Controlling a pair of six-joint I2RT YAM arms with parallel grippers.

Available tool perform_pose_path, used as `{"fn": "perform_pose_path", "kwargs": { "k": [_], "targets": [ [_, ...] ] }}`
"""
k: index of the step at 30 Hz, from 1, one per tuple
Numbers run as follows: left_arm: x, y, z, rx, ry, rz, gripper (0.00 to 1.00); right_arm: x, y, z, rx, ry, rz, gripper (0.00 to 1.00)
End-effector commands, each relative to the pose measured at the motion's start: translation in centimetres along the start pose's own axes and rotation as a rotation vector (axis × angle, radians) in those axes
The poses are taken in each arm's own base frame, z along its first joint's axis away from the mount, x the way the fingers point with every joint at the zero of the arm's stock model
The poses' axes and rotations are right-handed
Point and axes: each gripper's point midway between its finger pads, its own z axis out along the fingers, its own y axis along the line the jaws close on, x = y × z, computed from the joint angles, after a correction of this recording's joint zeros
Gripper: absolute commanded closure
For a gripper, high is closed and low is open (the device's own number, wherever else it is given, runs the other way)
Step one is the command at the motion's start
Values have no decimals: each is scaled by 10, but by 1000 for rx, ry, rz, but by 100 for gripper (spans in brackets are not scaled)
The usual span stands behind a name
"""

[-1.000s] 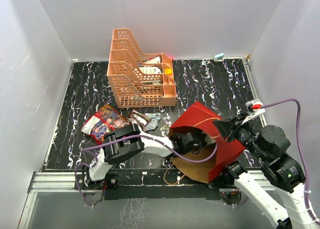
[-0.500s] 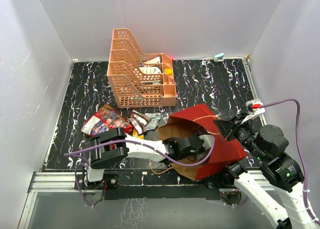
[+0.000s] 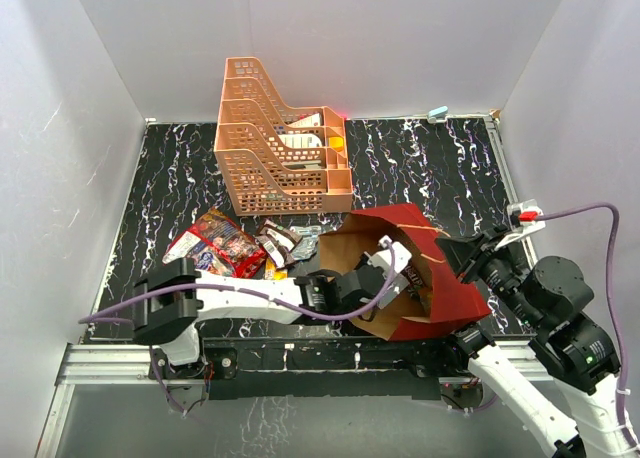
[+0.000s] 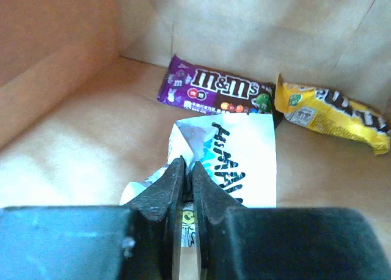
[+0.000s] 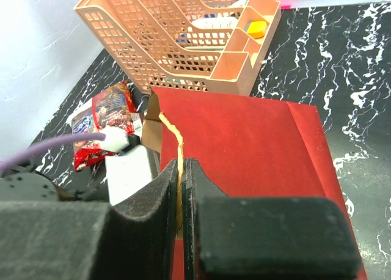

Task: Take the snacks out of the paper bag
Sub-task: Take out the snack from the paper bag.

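This is looking like a robotics lab, with a closed test cell rather than any lived-in room. Plain white panel walls (image 3: pixel 90 128) are boxing in a black marbled tabletop (image 3: pixel 420 168) on three sides. An aluminium rail (image 3: pixel 110 363) is running along the near edge, carrying the left arm (image 3: pixel 240 293) and the right arm (image 3: pixel 555 288). A purple cable (image 3: pixel 575 210) is trailing in the open. An orange tray rack (image 3: pixel 270 148), a paper bag (image 3: pixel 440 278) and snacks (image 3: pixel 215 246) are lying about as staged props.
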Motion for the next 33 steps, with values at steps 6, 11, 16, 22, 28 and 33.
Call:
{"fn": "perform_pose_path", "kwargs": {
  "k": [6, 11, 16, 22, 28, 33],
  "targets": [
    [-58, 32, -58, -32, -137, -192, 100, -27, 10, -12, -38, -103, -23, 93],
    [-88, 45, -93, -2, -212, -233, 100, -29, 1, -8, 18, -103, -1, 93],
    [-119, 73, -137, -20, -304, -263, 100, -40, -12, -11, 102, -156, 33, 93],
    [-132, 129, -178, -201, -349, -320, 100, -68, -28, -17, 206, -280, 79, 93],
    [-82, 195, -175, -461, -196, -413, 100, -112, -43, -25, 330, -410, 18, 93],
    [-32, 222, -154, -537, -67, -493, 100, -140, -62, -26, 487, -453, -136, 93]
  ]
}}
